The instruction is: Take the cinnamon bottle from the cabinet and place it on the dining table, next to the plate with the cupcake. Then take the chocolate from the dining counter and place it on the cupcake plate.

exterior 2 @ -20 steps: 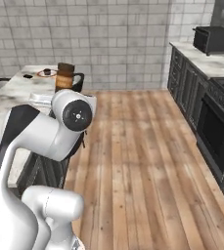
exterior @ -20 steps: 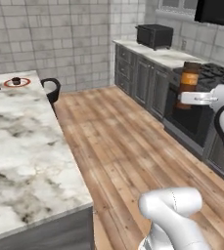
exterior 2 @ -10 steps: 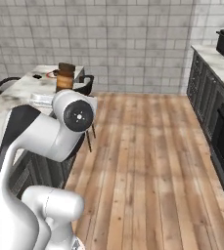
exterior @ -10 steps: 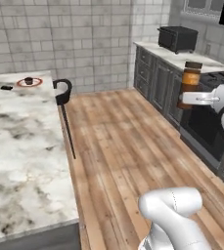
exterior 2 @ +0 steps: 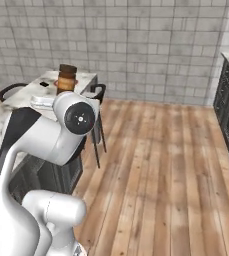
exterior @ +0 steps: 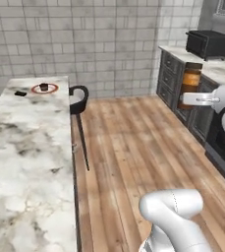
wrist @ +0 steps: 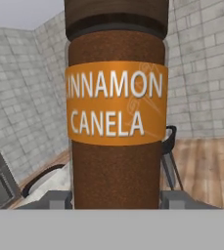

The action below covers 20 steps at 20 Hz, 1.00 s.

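The brown cinnamon bottle with its dark cap and orange label stands upright in my gripper, which is shut on its lower part, high over the wood floor at the right. From the other side the cinnamon bottle shows above my arm. Up close, the cinnamon bottle sits between my fingertips. Far down the dining table lies the red-rimmed plate with the cupcake on it. The chocolate lies just left of the plate. The cabinet is out of view.
A black-backed chair stands at the table's right edge near the plate. Grey drawers under a kitchen counter with a black appliance line the right wall. Open wood floor lies between table and counter.
The whole picture has shifted, so the base has moved: the dining table now fills more of the left and the kitchen counter has slid right. The bottle stays gripped.
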{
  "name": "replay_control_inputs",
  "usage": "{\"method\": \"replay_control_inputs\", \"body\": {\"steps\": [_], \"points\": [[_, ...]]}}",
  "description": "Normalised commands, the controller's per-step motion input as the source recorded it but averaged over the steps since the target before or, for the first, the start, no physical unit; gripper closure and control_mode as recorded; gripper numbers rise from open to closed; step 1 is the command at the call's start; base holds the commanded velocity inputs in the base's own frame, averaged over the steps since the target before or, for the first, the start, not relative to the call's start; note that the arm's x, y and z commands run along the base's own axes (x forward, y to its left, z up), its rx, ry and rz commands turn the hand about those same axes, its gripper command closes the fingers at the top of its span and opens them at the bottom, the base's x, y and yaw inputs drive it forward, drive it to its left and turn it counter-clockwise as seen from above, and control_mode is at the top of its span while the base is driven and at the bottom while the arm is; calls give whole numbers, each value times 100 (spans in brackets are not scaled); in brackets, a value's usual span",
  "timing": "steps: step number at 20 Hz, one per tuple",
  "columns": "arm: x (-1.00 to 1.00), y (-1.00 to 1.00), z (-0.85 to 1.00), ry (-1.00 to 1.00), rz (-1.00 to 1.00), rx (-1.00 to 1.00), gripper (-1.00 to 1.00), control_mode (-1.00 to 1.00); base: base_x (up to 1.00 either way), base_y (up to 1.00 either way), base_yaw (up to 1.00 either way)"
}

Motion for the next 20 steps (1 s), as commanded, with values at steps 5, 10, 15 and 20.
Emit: {"method": "replay_control_inputs", "body": {"steps": [5, 10, 15, 20], "points": [[0, 0, 0, 0, 0, 0, 100, 100, 75, -32, 23], [0, 0, 0, 0, 0, 0, 100, 100, 74, -32, 24], [0, 0, 0, 0, 0, 0, 100, 100, 72, -32, 27], [0, 0, 0, 0, 0, 0, 100, 100, 70, -33, 26]]}}
